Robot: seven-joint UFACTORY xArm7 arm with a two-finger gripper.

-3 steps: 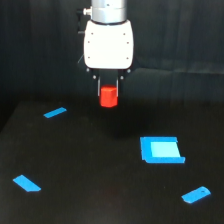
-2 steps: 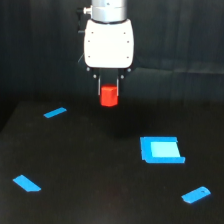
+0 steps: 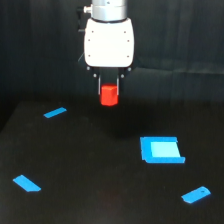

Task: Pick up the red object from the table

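centre of counter (image 3: 100, 165): square tray (image 3: 161, 150) at 3 o'clock
strips: 10 (image 3: 55, 112), 8 (image 3: 27, 183), 4 o'clock (image 3: 196, 194)

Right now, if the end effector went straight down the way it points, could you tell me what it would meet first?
Probably bare table. The end effector points down, holding the red object; no blue piece seems to lie under it, though depth is unclear.

The red object (image 3: 109, 95), a small red-orange cube (upright, matte), hangs above the black table (image 3: 100, 170), toward its far edge.
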